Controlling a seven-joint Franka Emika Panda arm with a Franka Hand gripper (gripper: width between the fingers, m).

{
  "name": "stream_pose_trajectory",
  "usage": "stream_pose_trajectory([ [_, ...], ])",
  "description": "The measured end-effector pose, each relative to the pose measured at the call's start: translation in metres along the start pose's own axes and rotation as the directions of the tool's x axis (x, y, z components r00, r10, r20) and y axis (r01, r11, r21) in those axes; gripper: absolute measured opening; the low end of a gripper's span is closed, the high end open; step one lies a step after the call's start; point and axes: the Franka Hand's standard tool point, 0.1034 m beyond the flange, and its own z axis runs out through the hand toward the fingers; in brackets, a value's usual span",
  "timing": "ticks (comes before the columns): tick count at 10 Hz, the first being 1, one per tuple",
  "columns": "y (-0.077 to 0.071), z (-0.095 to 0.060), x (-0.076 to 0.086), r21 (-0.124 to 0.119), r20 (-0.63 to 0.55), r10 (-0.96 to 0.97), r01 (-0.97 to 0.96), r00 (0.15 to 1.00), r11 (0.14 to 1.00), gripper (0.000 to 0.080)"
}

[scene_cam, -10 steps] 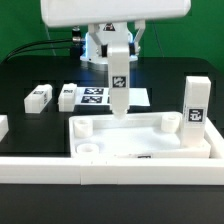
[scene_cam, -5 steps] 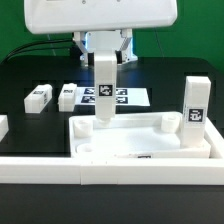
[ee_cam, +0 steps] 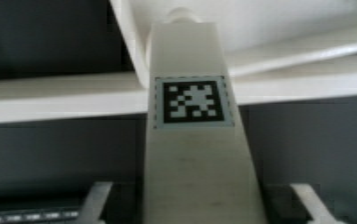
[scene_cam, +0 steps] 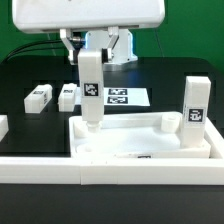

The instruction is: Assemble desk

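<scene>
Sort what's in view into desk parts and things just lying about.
Desk job: white plastic tray-like tabletop; white square tagged leg shut in the gripper; second white leg standing upright at the exterior view's right; two white legs lying flat.
Lying about: thin flat white marker board; long white border rail.

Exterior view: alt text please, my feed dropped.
The gripper holds a tagged white leg upright, its lower end just above the tabletop's near corner on the exterior view's left. A second leg stands upright at the near corner on the view's right. A third leg and a fourth leg lie on the black table beside the marker board.
</scene>
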Motion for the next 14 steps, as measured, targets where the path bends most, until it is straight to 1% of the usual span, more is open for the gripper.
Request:
stream_pose_trajectory([
  [3, 0.001, 0.003, -0.001, -0.001, 0.006, -0.007, 0.007, 1.000, 1.000, 0.0288],
  [5, 0.004, 0.012, 0.012, -0.006, -0.002, -0.039, 0.039, 0.999, 0.999, 0.0288],
  [6, 0.004, 0.014, 0.016, -0.007, -0.007, -0.041, 0.041, 0.999, 0.999, 0.0288],
  [11, 0.006, 0.016, 0.013, -0.012, -0.008, -0.048, 0.048, 0.999, 0.999, 0.0288],
  [14, 0.004, 0.023, 0.014, -0.020, -0.018, -0.058, 0.057, 0.998, 0.998, 0.0288],
])
